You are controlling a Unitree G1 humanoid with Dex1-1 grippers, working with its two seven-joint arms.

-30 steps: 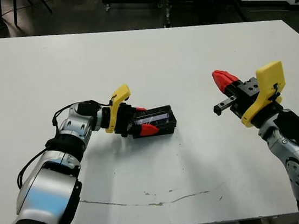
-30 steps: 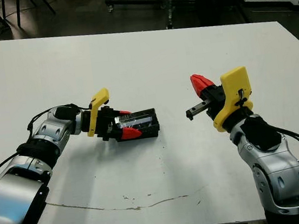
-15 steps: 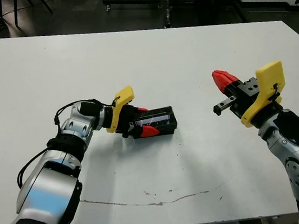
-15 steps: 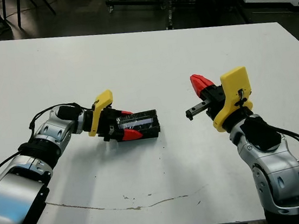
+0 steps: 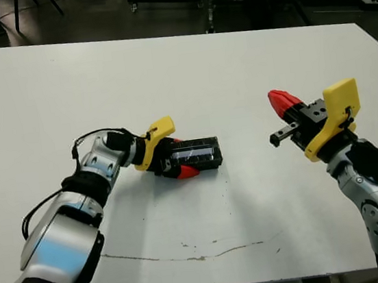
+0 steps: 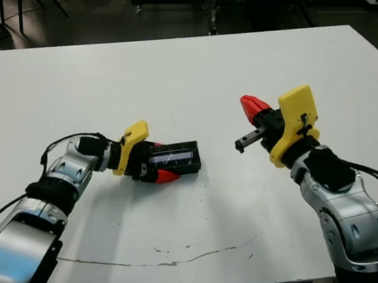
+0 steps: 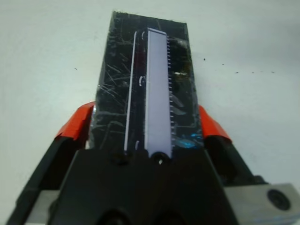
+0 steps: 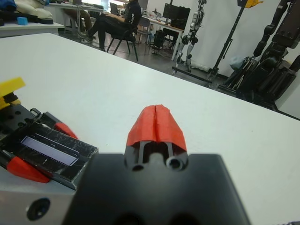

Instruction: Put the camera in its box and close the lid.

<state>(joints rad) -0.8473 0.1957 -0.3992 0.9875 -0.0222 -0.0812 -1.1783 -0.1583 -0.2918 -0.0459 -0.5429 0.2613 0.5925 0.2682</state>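
White table, black box being set down.
My left gripper [image 5: 177,160] is opening at the box's sides; right gripper [image 5: 282,102] pinched together, idle — next, press down and release.

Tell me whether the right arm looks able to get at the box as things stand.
Probably yes from above: bare table lies between the shut right gripper and the box. But the left gripper straddles the box's long sides, so only its top and far end look free.
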